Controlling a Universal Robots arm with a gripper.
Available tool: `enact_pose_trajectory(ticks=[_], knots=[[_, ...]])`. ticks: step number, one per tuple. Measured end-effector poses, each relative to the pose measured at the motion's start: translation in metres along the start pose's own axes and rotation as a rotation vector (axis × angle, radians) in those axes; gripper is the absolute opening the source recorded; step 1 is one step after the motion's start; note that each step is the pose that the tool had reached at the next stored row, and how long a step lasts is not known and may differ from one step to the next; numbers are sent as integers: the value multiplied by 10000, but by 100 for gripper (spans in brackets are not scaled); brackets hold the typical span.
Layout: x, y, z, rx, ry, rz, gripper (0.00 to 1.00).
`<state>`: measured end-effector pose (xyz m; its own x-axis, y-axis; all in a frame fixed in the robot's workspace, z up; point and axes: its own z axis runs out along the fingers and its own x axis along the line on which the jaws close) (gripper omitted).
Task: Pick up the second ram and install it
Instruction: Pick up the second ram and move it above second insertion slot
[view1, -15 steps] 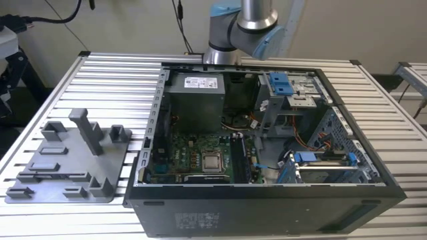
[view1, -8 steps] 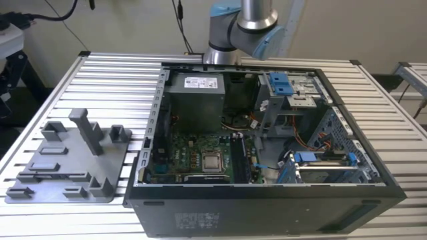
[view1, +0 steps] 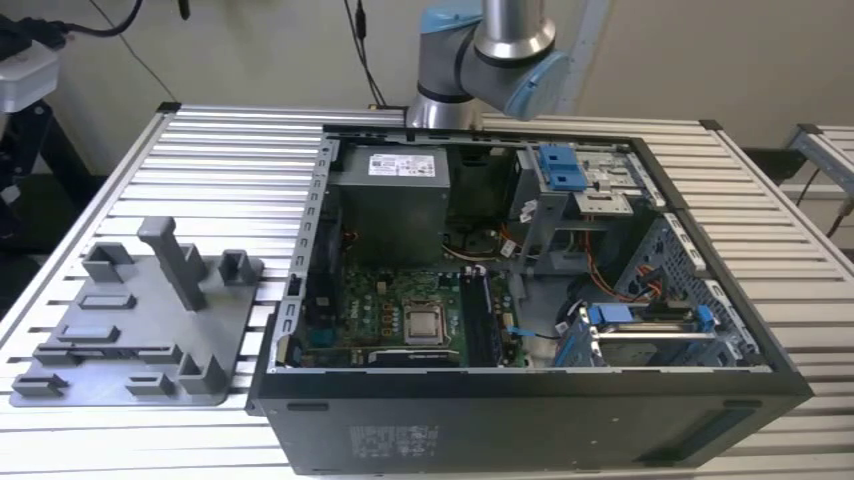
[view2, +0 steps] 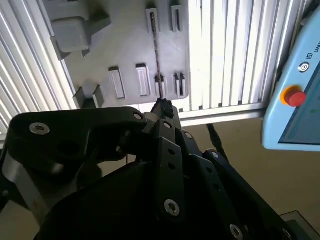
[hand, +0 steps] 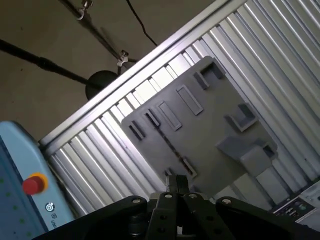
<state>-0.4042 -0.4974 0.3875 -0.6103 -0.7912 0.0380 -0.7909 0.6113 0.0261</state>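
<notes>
One claw (view2: 162, 107): clenched, tips together with nothing between them, hanging well above the plate in both wrist views
Ram (view2: 156, 50): thin dark strip standing edge-on in a slot of the plate, untouched; in the second wrist view its line runs straight toward the claw tips
Plate (view1: 134, 370): grey fixture on the slatted table (view1: 227, 170), at the exterior view's left, just beside the case
Case (view1: 534, 430): open, at the exterior view's right; green board (view1: 387, 300) inside, with long black sockets (view1: 481, 325) on its right part
Arm (view1: 487, 60): rises at the far side of the table, behind the case
Risk, grip: closed tips would strike the ram's top edge instead of straddling it, if the jaws are not parted before any descent
Risk, aim: the ram is very thin edge-on, so a small sideways offset or twist could land a finger on it and tip or chip it
Risk, clutter: grey blocks stand near the slot; a finger may catch one
Risk, carry: a shallow or skewed pinch could let the ram slip over the case wall, or meet a socket crooked
</notes>
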Motion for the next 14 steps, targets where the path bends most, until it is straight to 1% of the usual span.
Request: enact_pose_trajectory(ticks=[6, 14], knots=[[1, 2, 0, 121, 135, -869, 11], [1, 3, 0, 237, 256, -1983, 11]])
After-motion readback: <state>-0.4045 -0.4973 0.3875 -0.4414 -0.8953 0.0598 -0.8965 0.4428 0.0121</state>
